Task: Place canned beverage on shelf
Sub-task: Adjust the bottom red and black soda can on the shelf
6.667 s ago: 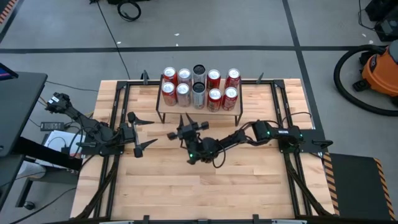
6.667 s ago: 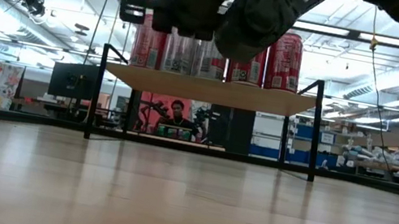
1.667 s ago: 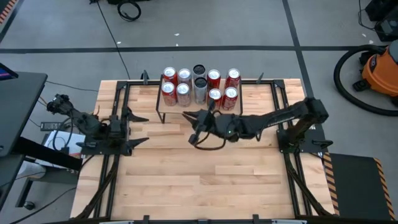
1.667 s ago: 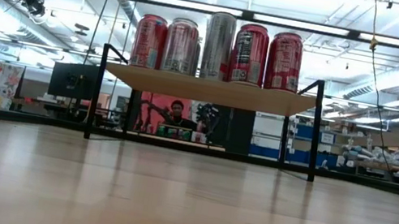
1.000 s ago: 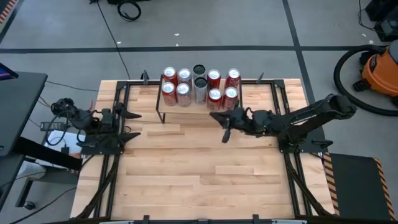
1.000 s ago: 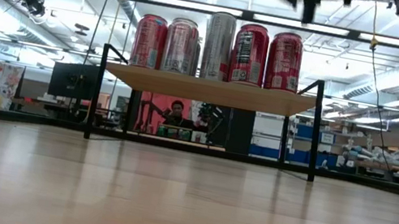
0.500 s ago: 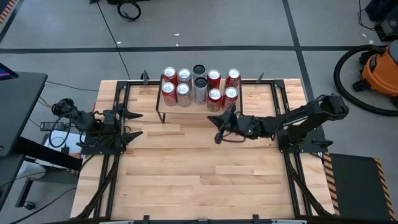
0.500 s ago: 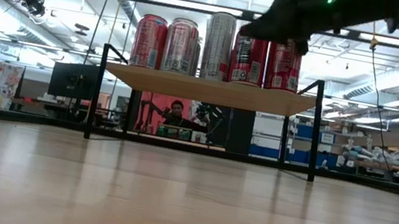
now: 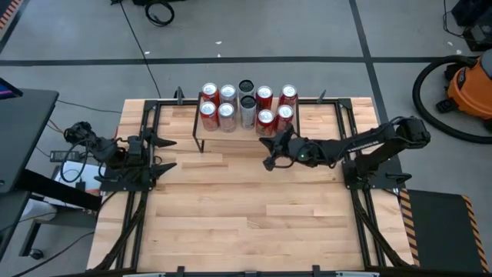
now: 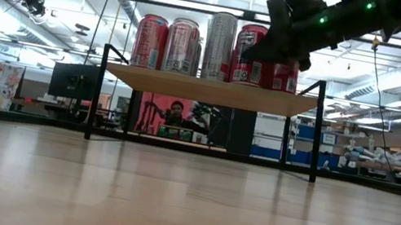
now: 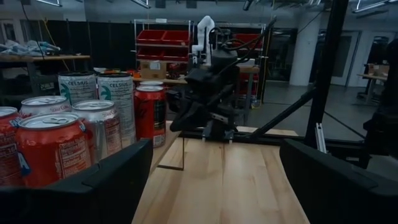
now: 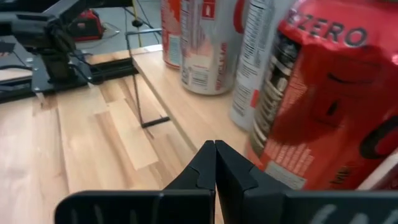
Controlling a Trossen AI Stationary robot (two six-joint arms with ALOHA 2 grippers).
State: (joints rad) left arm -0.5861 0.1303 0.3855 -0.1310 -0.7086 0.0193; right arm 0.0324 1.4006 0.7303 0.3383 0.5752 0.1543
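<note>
The shelf (image 9: 231, 135) stands at the table's far middle on thin black legs, and its plank shows in the low view (image 10: 208, 91). Several red cans and four silver ones (image 9: 246, 108) stand upright on it in two rows; they also show in the low view (image 10: 196, 44). My right gripper (image 9: 269, 150) is shut and empty just in front of the shelf's near right part, close beside a red can (image 12: 317, 93). Its shut tips show in its wrist view (image 12: 214, 149). My left gripper (image 9: 169, 152) waits open and empty at the table's left edge, its fingers wide apart (image 11: 214, 152).
Black frame rails (image 9: 142, 154) run along the table's left and right sides. Bare tabletop (image 9: 246, 223) lies in the near half. An orange vacuum (image 9: 469, 85) stands on the floor to the right. A person (image 10: 176, 115) sits in the room far behind the shelf.
My right gripper has moved toward the table's right, ending in front of the right-hand red cans on the shelf. The cans have stayed where they were, except the front middle silver one, which has shifted slightly.
</note>
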